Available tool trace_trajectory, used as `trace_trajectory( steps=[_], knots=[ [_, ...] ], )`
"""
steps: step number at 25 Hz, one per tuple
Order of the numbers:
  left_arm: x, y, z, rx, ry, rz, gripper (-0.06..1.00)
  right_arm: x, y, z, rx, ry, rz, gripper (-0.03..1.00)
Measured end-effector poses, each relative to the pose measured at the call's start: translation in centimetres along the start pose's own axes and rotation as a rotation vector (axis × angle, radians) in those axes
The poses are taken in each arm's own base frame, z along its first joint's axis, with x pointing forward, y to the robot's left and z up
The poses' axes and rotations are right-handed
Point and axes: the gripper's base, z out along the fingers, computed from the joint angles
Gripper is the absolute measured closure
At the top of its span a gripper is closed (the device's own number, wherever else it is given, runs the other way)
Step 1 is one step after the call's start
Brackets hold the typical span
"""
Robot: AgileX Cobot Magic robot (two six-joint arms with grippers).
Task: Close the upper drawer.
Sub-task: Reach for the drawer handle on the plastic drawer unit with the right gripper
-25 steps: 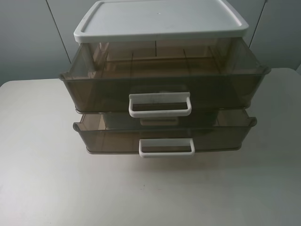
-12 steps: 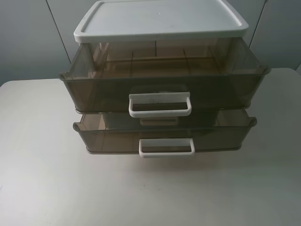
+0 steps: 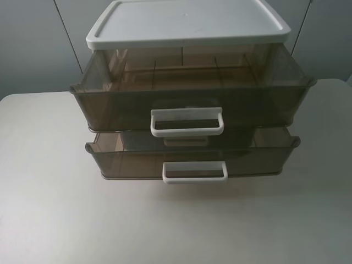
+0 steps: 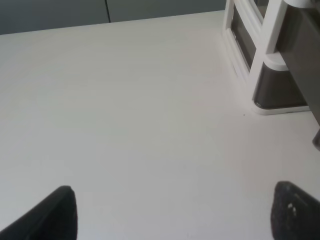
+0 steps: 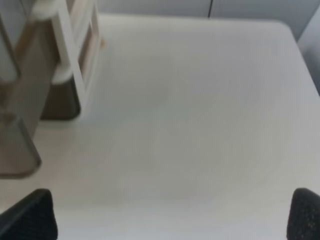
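Down at the near end of the tabletop [image 3: 55, 220], both arms are held high over the pale, bare top. The left end effector [image 4: 175, 216] is released. Its two dark fingertips [image 4: 60, 215] are spread far apart, and only tabletop shows between them. The right end effector [image 5: 167, 216] is let go the same way, with its black fingertips [image 5: 305, 215] wide apart over the tabletop. Neither one touches anything. From the left wrist view, the white foot and post of the cabinet [image 4: 270, 60] stand a little way ahead and off to one side. The right wrist view shows the other side of the cabinet, a bit blurry.

Farther along, in the middle of the tabletop, stands the small two-drawer cabinet. The lower drawer [image 3: 132, 162] is brown and see-through, and it is pulled partway out. A white loop handle [image 3: 194, 171] sits in the middle of its front.

Right above it is the upper drawer [image 3: 110, 107], made of the same smoky brown plastic. It is pulled out too, and its front wall sticks out well past the top of the cabinet and hangs over the lower drawer. Its own white loop handle [image 3: 187, 121] sits in the middle of that front wall. Both arms are well apart from it.

On top lies the flat white lid [image 3: 187, 22]. Behind everything is a grey panel wall [image 3: 33, 44].
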Motion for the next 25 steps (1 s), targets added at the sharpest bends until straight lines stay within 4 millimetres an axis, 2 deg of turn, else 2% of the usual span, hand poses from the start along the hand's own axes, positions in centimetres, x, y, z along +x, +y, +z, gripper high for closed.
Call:
trace_trajectory(
  steps=[7, 10, 15, 21, 25],
  knots=[
    [0.0, 0.0, 0.0, 0.000, 0.000, 0.000, 0.20, -7.8, 0.3, 1.8, -0.067, 0.154, 0.007, 0.27],
    [0.0, 0.0, 0.0, 0.000, 0.000, 0.000, 0.20, -9.6, 1.2, 3.3, -0.163, 0.208, -0.111, 0.27],
    [0.0, 0.0, 0.0, 0.000, 0.000, 0.000, 0.20, -9.8, 4.6, 4.8, -0.405, 0.272, -0.380, 0.27],
    [0.0, 0.0, 0.0, 0.000, 0.000, 0.000, 0.20, -8.5, 10.5, 4.0, -0.789, 0.300, -0.707, 0.27],
    [0.0, 0.0, 0.0, 0.000, 0.000, 0.000, 0.20, -7.5, 14.2, 4.3, -0.921, 0.328, -0.834, 0.27]
  ],
)
